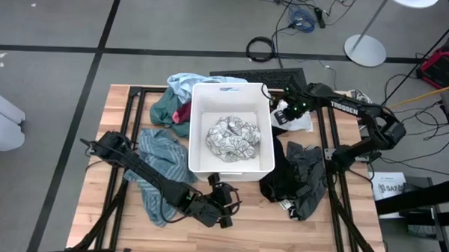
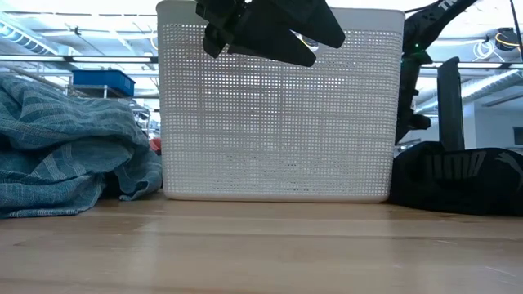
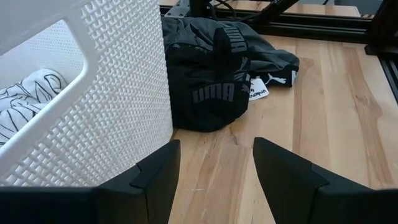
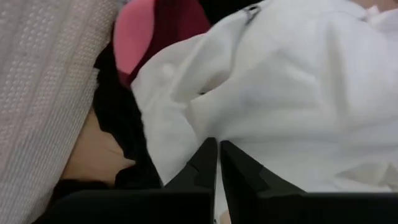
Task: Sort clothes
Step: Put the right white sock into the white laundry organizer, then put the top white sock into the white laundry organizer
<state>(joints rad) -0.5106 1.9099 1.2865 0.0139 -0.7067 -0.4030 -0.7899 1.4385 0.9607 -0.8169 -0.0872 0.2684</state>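
Observation:
The white bin (image 1: 196, 132) stands mid-table with a white-grey patterned garment (image 1: 233, 137) inside. My right gripper (image 1: 279, 113) is at the bin's far right corner, shut and empty above a white garment (image 4: 298, 81) lying beside the bin. My left gripper (image 3: 216, 155) is open and empty, well above the wood by the bin's near wall (image 3: 112, 106), facing a pile of black garments (image 1: 297, 177). A teal striped garment (image 1: 159, 165) lies left of the bin. Light blue (image 1: 185, 83), dark teal (image 1: 165, 109) and red (image 1: 184, 113) garments lie at its far left corner. My right gripper holds nothing between its two fingertips, which stand almost together. The fingers come from above, slanting down. The white garment lies spread on the table and on dark cloth beside the bin.
A pink-red cloth (image 4: 146, 25) and black cloth (image 4: 118, 124) lie between the white garment and the bin wall (image 4: 43, 93). The black pile (image 2: 458, 175) and teal striped heap (image 2: 65, 147) flank the bin. Bare wood lies along the near edge (image 1: 266, 225).

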